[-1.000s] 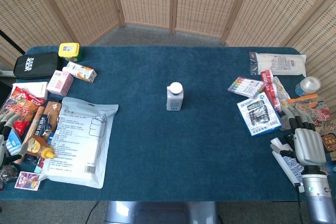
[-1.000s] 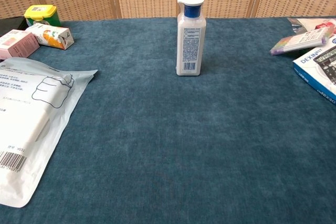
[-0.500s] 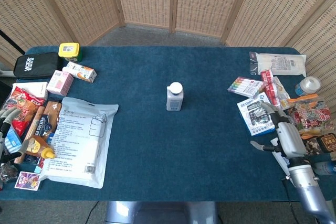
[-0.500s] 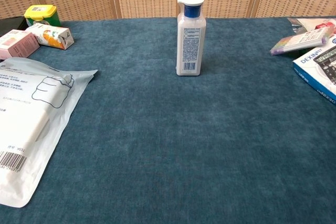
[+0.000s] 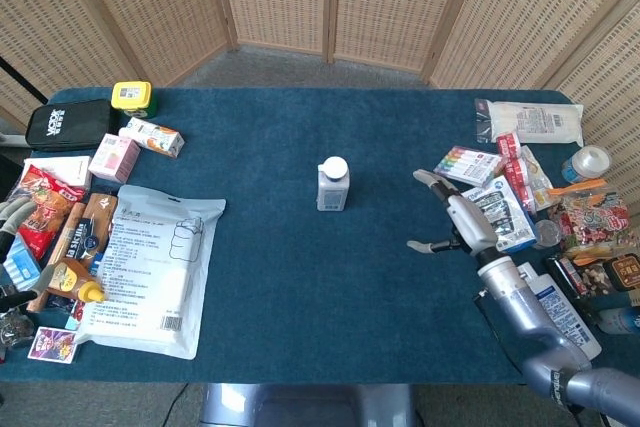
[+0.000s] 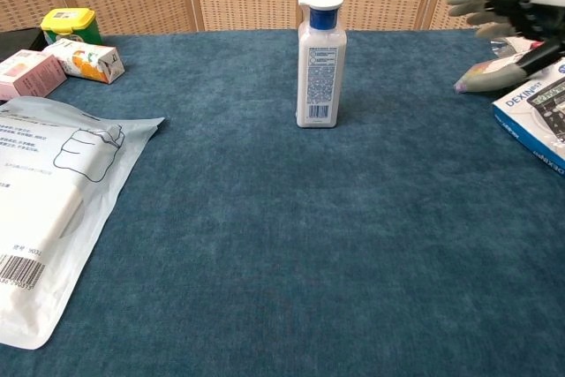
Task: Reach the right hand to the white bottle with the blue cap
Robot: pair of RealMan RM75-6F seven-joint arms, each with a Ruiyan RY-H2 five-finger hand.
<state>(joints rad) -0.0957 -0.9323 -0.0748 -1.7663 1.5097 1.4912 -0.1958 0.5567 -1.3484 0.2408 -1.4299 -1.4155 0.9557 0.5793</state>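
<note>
right hand (image 5: 462,215) spread, empty, well right of white bottle (image 5: 333,185)

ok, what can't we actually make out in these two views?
- Left hand: head view, cut off by the left edge; open or shut unclear. Absent from chest view.
- Right hand: chest view, cut by the right edge.
- Bottle label text: too small in both views.
- Gap between right hand and bottle: unclear from chest view alone.
- Snacks: head view, overlapping, unreadable.

"DEXIN" on blue box (image 6: 536,121)
</note>
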